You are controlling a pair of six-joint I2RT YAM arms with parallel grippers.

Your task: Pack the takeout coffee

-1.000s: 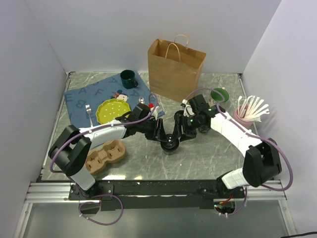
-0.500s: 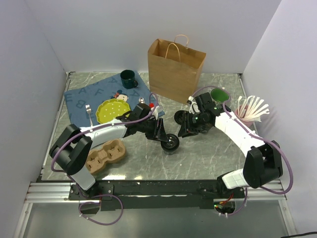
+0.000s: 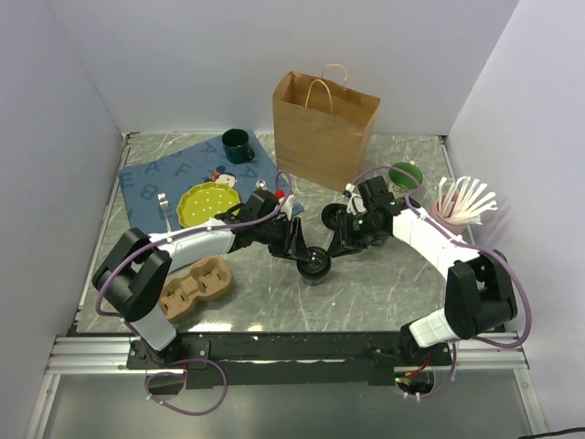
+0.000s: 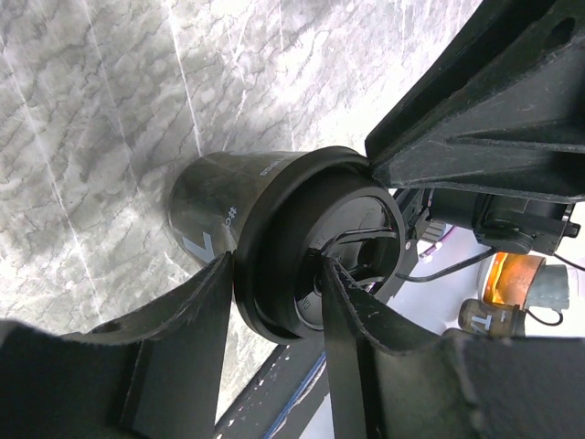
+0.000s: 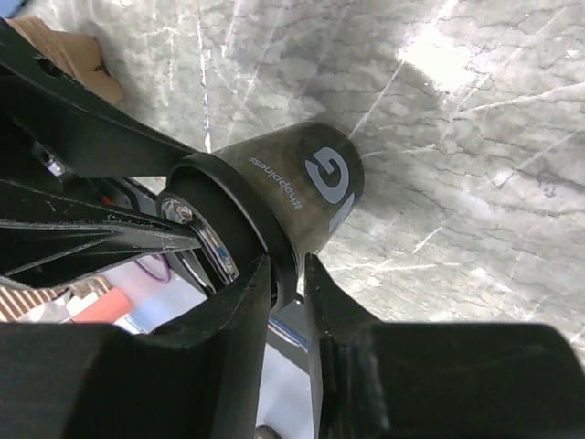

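Blue mat (image 3: pixel 151 187): green plate (image 3: pixel 208 203) on it, dark green mug (image 3: pixel 237 144) at far corner.
Near left: cardboard cup carrier (image 3: pixel 195 287).
Right: pink cup of white plastic cutlery.

From above we get bright, even light and a sharp picture, with only soft shadows on the table (image 3: pixel 366 293). In the right wrist view white glare washes the marble at far right. The cup (image 5: pixel 302 192) is sharp, the fingers (image 5: pixel 183 366) black and blurred. The left wrist view's background is out of focus.
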